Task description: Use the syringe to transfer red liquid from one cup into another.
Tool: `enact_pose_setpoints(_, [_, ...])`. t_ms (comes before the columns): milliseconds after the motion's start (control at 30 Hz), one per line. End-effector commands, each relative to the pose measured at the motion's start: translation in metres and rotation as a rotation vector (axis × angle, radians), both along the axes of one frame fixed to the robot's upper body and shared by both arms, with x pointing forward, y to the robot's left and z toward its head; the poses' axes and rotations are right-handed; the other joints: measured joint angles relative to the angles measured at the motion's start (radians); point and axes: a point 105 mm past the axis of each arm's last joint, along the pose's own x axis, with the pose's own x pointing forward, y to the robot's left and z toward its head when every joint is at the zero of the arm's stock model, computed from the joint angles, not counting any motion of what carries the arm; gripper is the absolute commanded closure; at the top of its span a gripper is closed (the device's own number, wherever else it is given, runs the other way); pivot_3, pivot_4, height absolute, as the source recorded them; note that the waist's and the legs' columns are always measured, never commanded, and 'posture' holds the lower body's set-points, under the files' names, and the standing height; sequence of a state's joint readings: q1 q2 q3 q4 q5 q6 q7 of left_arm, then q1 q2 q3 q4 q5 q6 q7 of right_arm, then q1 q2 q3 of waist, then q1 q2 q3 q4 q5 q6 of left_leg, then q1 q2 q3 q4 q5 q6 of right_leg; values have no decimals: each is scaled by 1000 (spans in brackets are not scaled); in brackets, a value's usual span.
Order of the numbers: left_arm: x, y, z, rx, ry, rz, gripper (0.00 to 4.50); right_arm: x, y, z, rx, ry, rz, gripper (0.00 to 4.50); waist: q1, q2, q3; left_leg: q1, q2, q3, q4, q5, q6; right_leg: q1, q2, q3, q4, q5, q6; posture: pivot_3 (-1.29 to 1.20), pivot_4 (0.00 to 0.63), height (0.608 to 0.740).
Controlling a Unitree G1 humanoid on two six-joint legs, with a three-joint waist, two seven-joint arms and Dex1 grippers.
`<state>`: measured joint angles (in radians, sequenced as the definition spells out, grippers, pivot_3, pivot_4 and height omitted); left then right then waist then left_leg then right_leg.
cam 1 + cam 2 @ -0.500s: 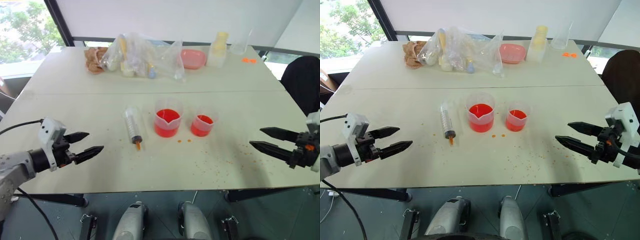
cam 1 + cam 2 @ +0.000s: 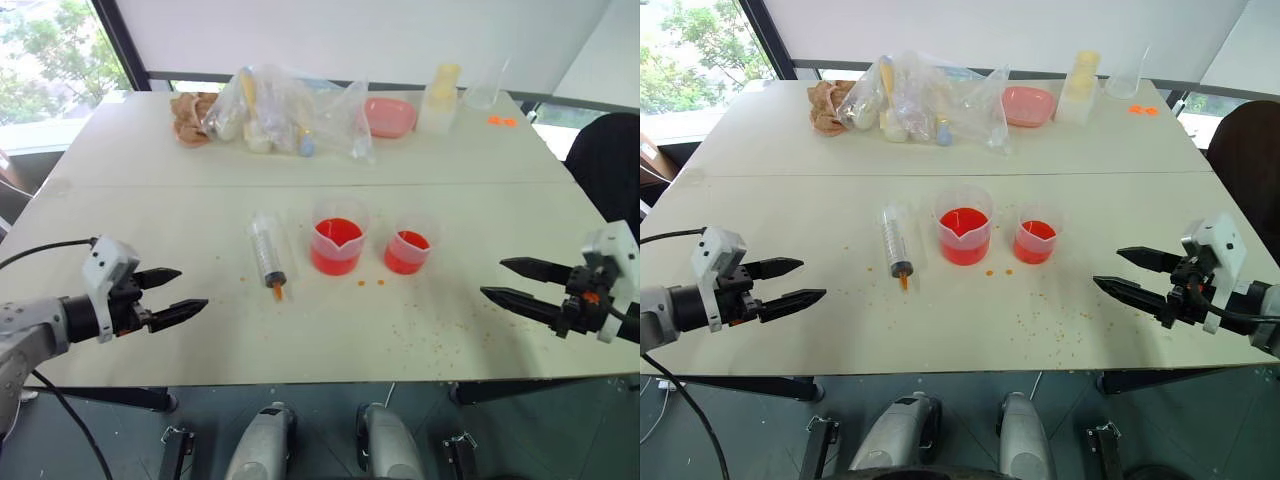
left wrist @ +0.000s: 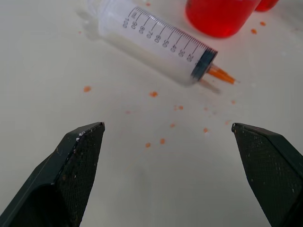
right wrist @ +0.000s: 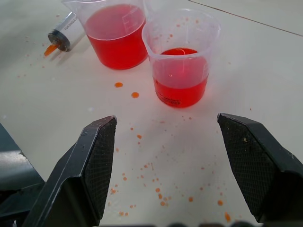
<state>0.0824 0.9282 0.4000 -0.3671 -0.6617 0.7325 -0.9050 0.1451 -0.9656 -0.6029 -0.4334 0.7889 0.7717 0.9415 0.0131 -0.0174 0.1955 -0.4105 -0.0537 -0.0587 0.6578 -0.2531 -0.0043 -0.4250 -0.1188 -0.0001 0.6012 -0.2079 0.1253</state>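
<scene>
White table (image 2: 480,330) (orange-speckled) by windows; left claw (image 2: 170,295) and right claw (image 2: 500,280) gape empty.

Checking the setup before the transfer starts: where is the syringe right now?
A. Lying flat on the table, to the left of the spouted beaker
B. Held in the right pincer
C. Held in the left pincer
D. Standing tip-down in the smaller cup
A: the syringe lies flat on the table left of the spouted beaker, with both pincers open and apart from it.

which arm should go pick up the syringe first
Left, probably. The syringe lies untouched on the larger beaker's left side, nearer the open left gripper; the right gripper would have to cross both cups.
</scene>
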Motion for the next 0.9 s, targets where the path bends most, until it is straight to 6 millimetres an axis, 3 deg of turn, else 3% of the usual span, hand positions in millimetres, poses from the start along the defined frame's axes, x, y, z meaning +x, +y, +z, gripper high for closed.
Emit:
enact_pose_setpoints(33, [-1, -3, 4, 26, -15, -1, 32, 1, 3, 5, -7, -36, 15, 951, 1, 0, 0, 0, 0, 0, -1, 0, 0, 0, 0, 0, -1, 0, 0, 0, 150, 740])
enact_pose_setpoints(167, [0, 0, 8, 37, -46, 31, 32, 5, 5, 5, -9, -41, 25, 951, 0, 0, 0, 0, 0, 0, -5, 0, 0, 0, 0, 0, -4, 0, 0, 0, 150, 740])
enact_pose_setpoints(300, [-1, 3, -3, 182, -12, 42, 32, 8, 6, 5, -10, -46, 29, 951, 0, 0, 0, 0, 0, 1, -8, 0, 0, -1, 0, 0, -4, 0, 0, 0, 150, 740])
enact_pose_setpoints(467, [5, 2, 1, 173, -15, 59, 32, 11, 7, 4, -13, -49, 32, 951, 2, 0, 0, 1, 0, 1, -8, 0, 0, -1, 0, 0, -4, 0, 0, 0, 150, 740])
enact_pose_setpoints(600, [14, 16, -2, 235, 81, 126, 32, 13, 8, 3, -19, -58, 35, 951, 0, 0, 0, 1, -1, 1, -8, 0, 0, -1, 1, -1, -4, 0, 1, 0, 150, 740])
enact_pose_setpoints(700, [29, 23, 11, 256, 123, 200, 32, 17, 8, 12, -44, -95, 51, 951, 0, 0, 0, 1, -1, 1, -8, 0, 0, -1, 2, -1, -3, 0, 1, 0, 150, 740])
enact_pose_setpoints(900, [54, -3, 58, 128, 261, 247, 32, 20, 35, 54, -202, -249, 219, 951, -1, 0, 0, 1, -1, 0, -6, 1, 0, 0, 2, -1, -1, 3, 6, 0, 150, 740])
